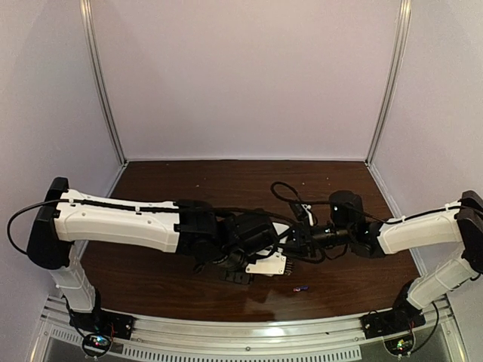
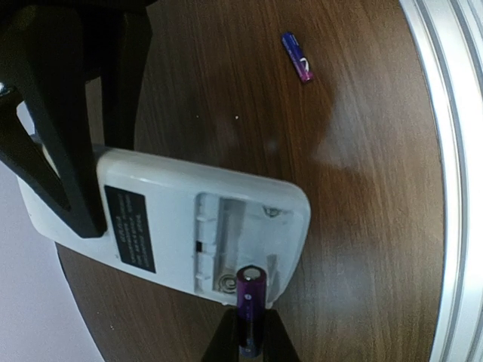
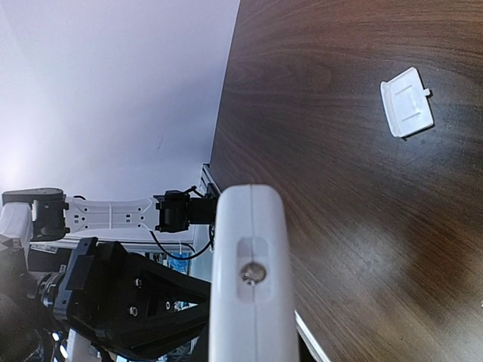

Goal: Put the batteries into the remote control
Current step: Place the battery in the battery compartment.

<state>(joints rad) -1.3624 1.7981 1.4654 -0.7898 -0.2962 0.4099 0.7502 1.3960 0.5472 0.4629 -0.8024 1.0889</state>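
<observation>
The white remote control [image 2: 189,219] is held back-up above the table, its battery recess [image 2: 234,234] open and empty. My right gripper [image 2: 68,151] is shut on its far end. In the right wrist view the remote [image 3: 253,279] shows end-on between my right gripper's jaws [image 3: 253,339]. My left gripper [image 2: 250,315] is shut on a purple battery [image 2: 250,302], whose tip stands at the recess's spring end. A second battery [image 2: 297,56] lies on the table and also shows in the top view [image 1: 300,287]. Both grippers meet at the remote [image 1: 268,264] mid-table.
The thin white cover piece [image 3: 407,102] lies alone on the dark wooden table [image 1: 189,188]. A metal rail [image 1: 249,335] runs along the near edge. Pale walls close the back and sides.
</observation>
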